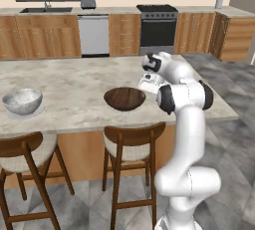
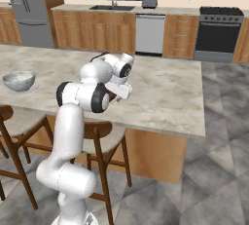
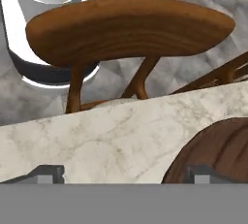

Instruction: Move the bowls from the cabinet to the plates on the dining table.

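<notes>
Bowls on the long beige-grey marbled dining table [image 1: 74, 82], seen from both base cameras and the hand camera. The pale grey-white marbled bowl [image 1: 22, 100] sits on a thin pale grey plate [image 1: 37, 110] towards the table's left end; it appears again at the far left in the right base view [image 2: 19, 80]. The dark brown wood-like bowl [image 1: 124, 98] rests near the table's front edge, above a dark wooden stool [image 1: 133, 133]; whether a plate lies beneath it cannot be told, as none shows around its rim.

The two-finger gripper [image 3: 123, 173] of the white arm is spread wide, its two dark fingertips far apart at the bottom of the hand view and the brown bowl's rim reaching in between them. The brown bowl's rim [image 3: 213, 152] lies just inside one fingertip [image 3: 201, 173], at the lower right of that view, so the bowl is partly within the span of the fingers but not held. In the left base view the hand [image 1: 149, 82] sits just to the right of the bowl, at rim height.

Judged from this layout, both bowls are out of the cabinet and on the table. The bowl lies to the hand's left, so any withdrawal should go up to avoid nudging it.
</notes>
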Motion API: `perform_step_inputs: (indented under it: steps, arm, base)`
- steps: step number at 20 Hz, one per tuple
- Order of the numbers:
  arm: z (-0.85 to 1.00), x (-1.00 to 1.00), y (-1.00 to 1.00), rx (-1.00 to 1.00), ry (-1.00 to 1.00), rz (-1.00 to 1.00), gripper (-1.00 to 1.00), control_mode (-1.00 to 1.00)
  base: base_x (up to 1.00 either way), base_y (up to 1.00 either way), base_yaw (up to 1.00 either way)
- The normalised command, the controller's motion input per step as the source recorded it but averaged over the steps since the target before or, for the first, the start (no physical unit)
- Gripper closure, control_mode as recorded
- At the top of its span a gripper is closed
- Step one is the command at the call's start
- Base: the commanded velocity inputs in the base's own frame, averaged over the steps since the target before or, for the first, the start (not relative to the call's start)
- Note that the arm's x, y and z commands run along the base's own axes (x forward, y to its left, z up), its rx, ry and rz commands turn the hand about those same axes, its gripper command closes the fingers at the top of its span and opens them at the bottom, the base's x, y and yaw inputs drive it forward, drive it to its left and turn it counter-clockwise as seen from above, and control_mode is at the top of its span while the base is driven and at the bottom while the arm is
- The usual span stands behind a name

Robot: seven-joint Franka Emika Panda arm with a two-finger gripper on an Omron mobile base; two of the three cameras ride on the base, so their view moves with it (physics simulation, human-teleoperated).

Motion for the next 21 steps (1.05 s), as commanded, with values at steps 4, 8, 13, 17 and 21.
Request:
perform_step_inputs:
  steps: [4,8,13,17,21]
  arm:
    - [0.05,-1.00,0.00,-0.01,-0.09,0.00,-1.00,-1.00]
    - [0.32,-1.00,0.00,-0.02,-0.13,-0.01,-1.00,-1.00]
    - [0.76,-0.99,0.00,-0.06,-0.20,0.00,-1.00,-1.00]
    - [0.56,-0.95,-0.13,-0.04,-0.15,0.00,-1.00,-1.00]
    - [0.35,-1.00,-0.41,-0.01,-0.10,0.00,-1.00,-1.00]
  base:
    - [0.00,0.00,0.00]
    - [0.00,0.00,0.00]
    - [0.00,0.00,0.00]
    - [0.00,0.00,0.00]
    - [0.00,0.00,0.00]
